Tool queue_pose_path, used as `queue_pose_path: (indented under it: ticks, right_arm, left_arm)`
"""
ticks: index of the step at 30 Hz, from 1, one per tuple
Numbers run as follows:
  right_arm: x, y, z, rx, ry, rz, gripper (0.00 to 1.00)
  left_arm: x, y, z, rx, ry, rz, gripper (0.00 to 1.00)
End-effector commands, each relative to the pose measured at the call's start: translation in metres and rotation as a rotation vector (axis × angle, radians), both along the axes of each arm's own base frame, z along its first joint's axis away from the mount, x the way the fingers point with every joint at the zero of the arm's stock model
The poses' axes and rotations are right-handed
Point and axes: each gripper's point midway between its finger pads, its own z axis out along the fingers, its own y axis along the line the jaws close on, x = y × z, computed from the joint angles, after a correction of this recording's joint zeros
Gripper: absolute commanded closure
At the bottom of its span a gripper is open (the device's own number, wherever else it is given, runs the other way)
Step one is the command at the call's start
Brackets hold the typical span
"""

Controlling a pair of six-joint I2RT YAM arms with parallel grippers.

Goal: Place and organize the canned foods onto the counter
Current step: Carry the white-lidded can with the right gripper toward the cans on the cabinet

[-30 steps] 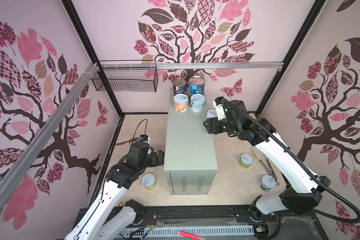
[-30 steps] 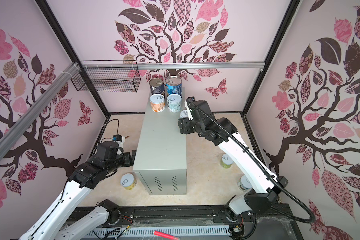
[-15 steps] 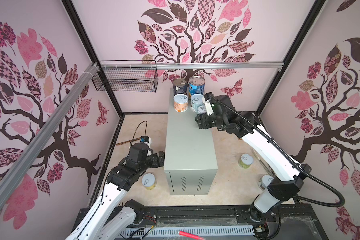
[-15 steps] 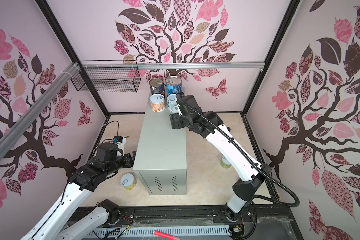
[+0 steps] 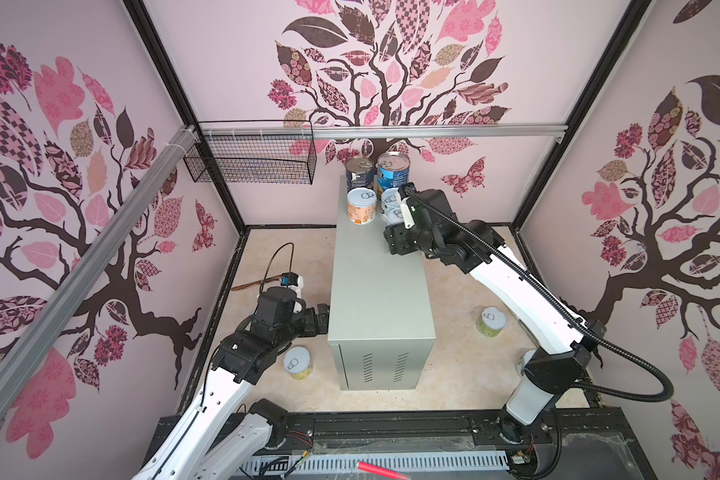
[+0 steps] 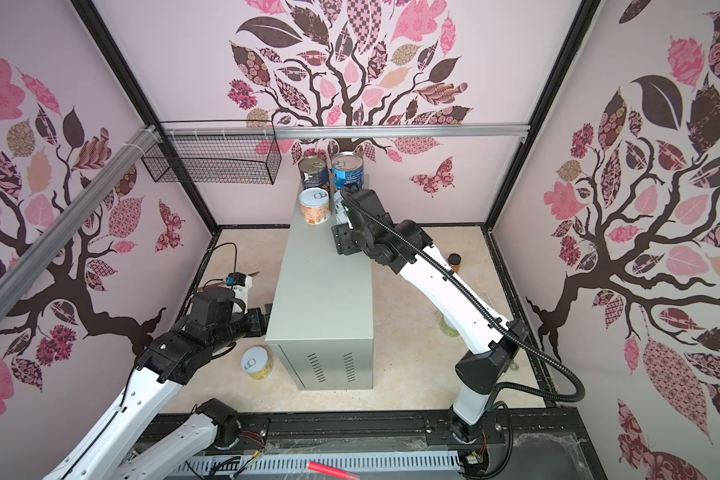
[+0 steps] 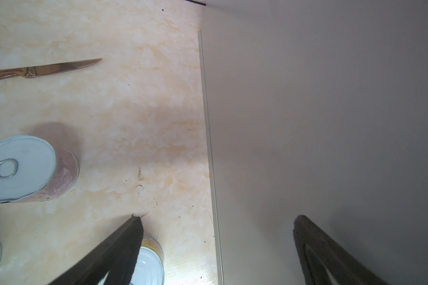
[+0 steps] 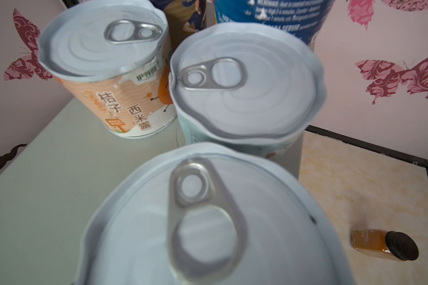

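Right gripper (image 5: 396, 222) is clamped on a short tin with a white pull-tab lid (image 8: 208, 222) at the right edge of the tall light grey metal counter (image 5: 381, 291), near its far end. I cannot tell whether the tin's base touches the top. Left gripper (image 5: 321, 319) stands spread wide and holds nothing, low beside the counter's left side near the front corner.

I see a black wire mesh basket (image 5: 250, 160) hanging on the back wall, left of the counter. At the counter's far edge a dark-labelled taller tin (image 5: 358, 176) and a blue-labelled taller tin (image 5: 393, 172) stand side by side. Just in front of them are an orange-labelled short tin (image 5: 361, 206) and a pale teal short tin (image 8: 245, 93), the teal one just behind the held tin.

On the beige marbled floor (image 5: 454, 374) a yellow short tin (image 5: 298, 363) stands near the counter's front left corner and a green short tin (image 5: 491, 322) stands right of the counter. The left wrist view also shows a pink short tin (image 7: 22, 167) and a copper-coloured knife (image 7: 42, 70) lying flat. A small amber jar with a black cap (image 8: 383, 246) sits on the floor right of the counter.
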Motion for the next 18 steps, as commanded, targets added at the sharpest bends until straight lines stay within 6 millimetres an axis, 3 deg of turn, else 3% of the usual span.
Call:
queue_pose_path:
  ticks: [1,6,13,18]
  right_arm:
    - [0.0074,0.0063,0.0048,0.014,-0.023,-0.006,0.38]
    - [0.0085,0.0093,-0.0003,0.018,-0.014,-0.001,0.35]
    - [0.0064,0.0092,-0.0044,0.012,-0.005,0.006,0.17]
    - [0.0037,0.0078,-0.0009,0.02,-0.01,0.01,0.1]
  left_arm:
    - [0.0002,-0.0011,-0.0038,-0.013,-0.001,-0.001,0.02]
    - [-0.0002,-0.0005,-0.004,-0.012,-0.002,0.0,0.02]
    - [-0.0006,0.0005,-0.0036,-0.009,-0.005,0.003,0.02]
    - [0.0008,0.0044,-0.0046,0.005,-0.002,0.024,0.02]
